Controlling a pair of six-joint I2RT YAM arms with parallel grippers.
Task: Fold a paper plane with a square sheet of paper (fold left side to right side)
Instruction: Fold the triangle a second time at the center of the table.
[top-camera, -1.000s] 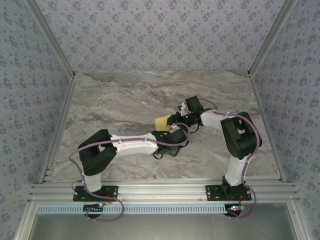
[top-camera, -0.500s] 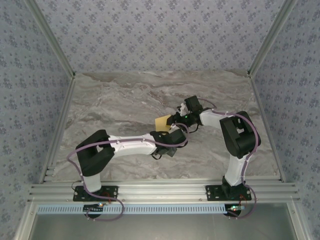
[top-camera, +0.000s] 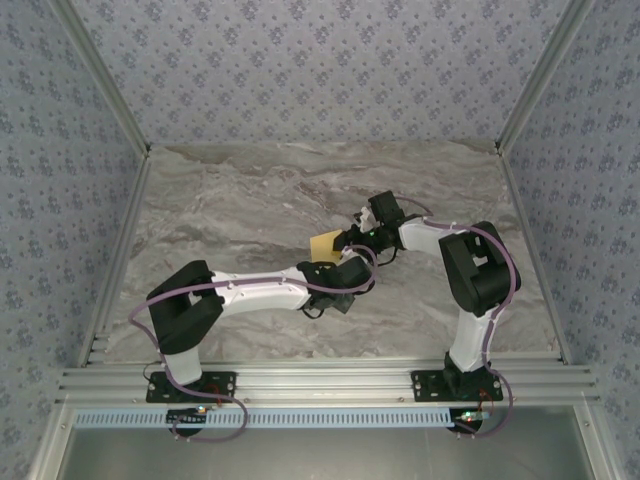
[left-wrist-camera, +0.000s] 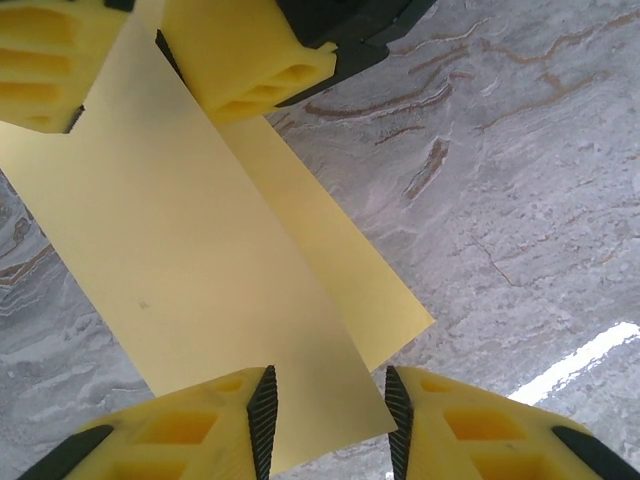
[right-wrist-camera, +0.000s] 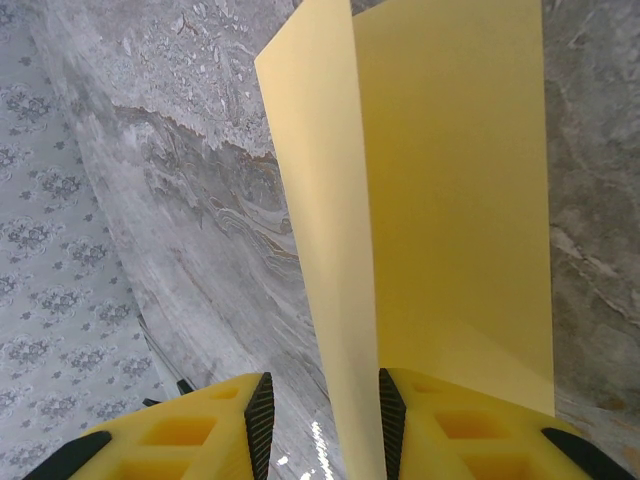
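The square sheet of paper (left-wrist-camera: 200, 270) passes between the fingers of my left gripper (left-wrist-camera: 327, 430). Its jaws stand partly closed around the near edge, and I cannot tell if they really pinch the paper or only stand beside it. Just beyond, at the far end of the sheet, the right gripper (left-wrist-camera: 150, 105) has its jaws narrowed on the paper and, as I judge, holds it up from the table (left-wrist-camera: 520, 200).

I judge the task to be at its first fold. The sheet is doubled into two layers, but in the right wrist view they open like a V, and one layer shows as a strip past the other. The crease is not yet pressed flat, and no pointed nose of the paper plane exists.

The paper is thin, matte, pale yellow, with straight clean edges. The fingers (left-wrist-camera: 480, 435) are yellow plastic with hollow cells and black ribbed faces. The table looks like grey veined marble, slightly glossy.
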